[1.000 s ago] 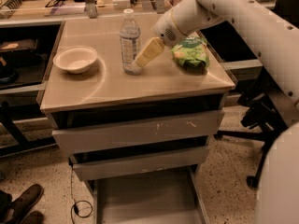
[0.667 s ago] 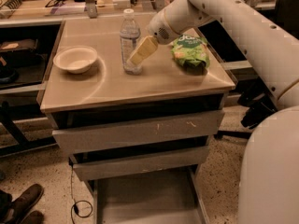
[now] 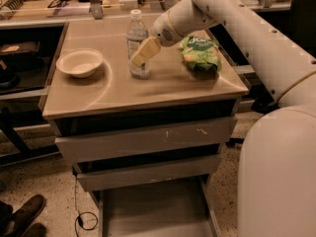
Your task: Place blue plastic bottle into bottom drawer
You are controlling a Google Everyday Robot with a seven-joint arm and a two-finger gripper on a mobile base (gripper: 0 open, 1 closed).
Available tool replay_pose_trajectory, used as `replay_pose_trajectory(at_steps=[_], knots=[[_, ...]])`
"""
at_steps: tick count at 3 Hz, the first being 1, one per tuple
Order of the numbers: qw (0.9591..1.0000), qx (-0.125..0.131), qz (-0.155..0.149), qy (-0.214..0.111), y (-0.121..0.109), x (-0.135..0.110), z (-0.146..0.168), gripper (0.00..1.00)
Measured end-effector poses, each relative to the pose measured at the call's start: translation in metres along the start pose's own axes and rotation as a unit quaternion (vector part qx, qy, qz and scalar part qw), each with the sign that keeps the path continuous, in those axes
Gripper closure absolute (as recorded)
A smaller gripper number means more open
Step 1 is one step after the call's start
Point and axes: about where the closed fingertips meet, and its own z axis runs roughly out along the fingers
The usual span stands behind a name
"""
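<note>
Position of the blue plastic bottle (image 3: pixel 136 33), a clear water bottle with a white screw cap and a bluish-white label, was noted as upright on the tan top of the grey metal cabinet (image 3: pixel 148 90), toward the rear middle of that surface. The tan two-finger gripper (image 3: pixel 139 57), carried on a thick white arm (image 3: pixel 237 19), was seen reaching in from the right and lying across the front of the bottle's lower body, angled down toward the left. The gripper was open, not clamped on the bottle.

A round white bowl (image 3: pixel 79 62) was set on the left part of the top, well apart from the bottle. A crumpled green snack bag (image 3: pixel 200 53) lay on the right part, just below the arm. Under the top, two upper drawers (image 3: pixel 148 139) with scratched grey fronts were seen nearly pushed in. The bottom drawer (image 3: pixel 158 211), a shallow flat-floored grey tray, was pulled out toward the camera, far below the bottle.
</note>
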Motion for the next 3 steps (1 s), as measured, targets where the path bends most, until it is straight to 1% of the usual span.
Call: replay_pose_trajectory(at_steps=[1, 2, 3], knots=[[1.0, -0.002, -0.002, -0.002, 0.0045, -0.0084, 0.0048, 0.0], [1.0, -0.001, -0.001, -0.005, 0.0114, -0.01, 0.0094, 0.19], [1.0, -0.001, -0.001, -0.005, 0.0114, -0.01, 0.0094, 0.42]])
